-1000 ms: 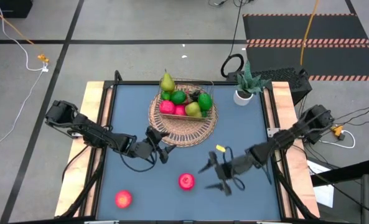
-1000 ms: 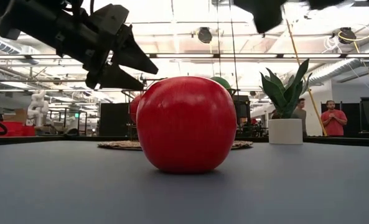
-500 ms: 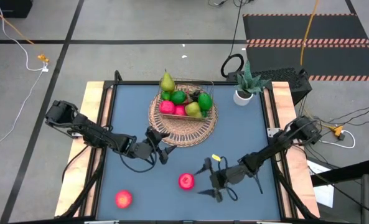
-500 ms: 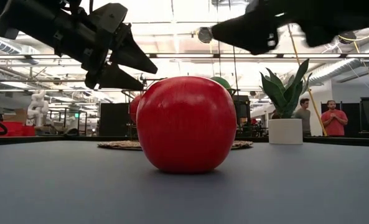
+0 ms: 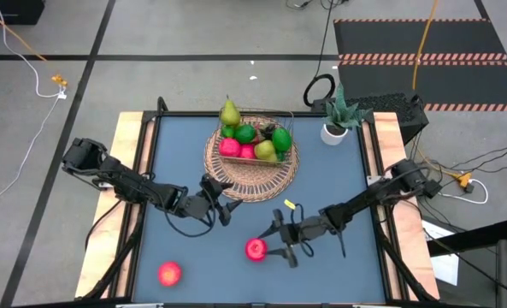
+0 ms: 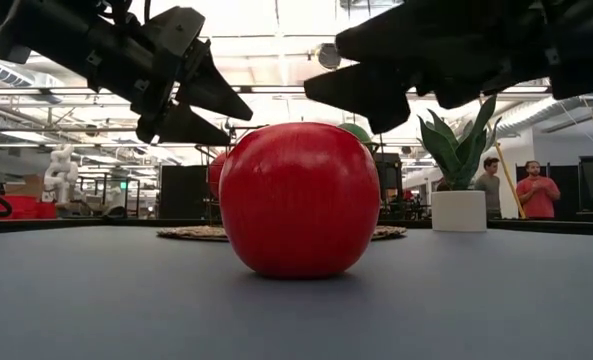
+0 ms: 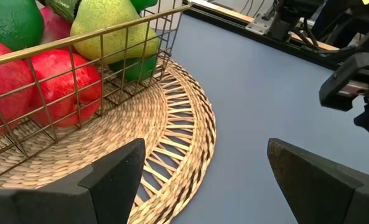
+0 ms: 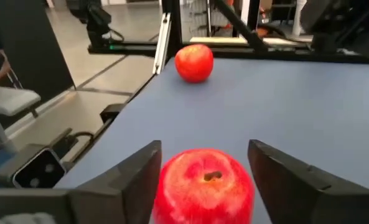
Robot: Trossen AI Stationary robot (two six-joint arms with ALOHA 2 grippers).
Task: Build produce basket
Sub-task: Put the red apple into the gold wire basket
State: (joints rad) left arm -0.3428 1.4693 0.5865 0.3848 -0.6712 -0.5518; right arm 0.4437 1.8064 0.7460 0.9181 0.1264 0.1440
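- Red apple [image 5: 169,274] lies alone on the blue counter [image 5: 338,188], at seven o'clock, nearest the front edge.
- A second apple [image 5: 256,249] sits at six o'clock; the right pincer [image 5: 276,242] straddles it, fingers spread either side, not yet touching.
- The left pincer [image 5: 225,202] hangs at nine o'clock of centre, spread wide, just beside the basket [image 5: 227,175] rim.
- The basket at twelve o'clock holds pears, limes and pink fruit; a potted plant [image 5: 337,120] stands at two o'clock.

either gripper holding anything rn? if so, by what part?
Nothing held. The right gripper is open, its fingers either side of the near red apple on the table, not closed on it. The left gripper is open and empty beside the basket.
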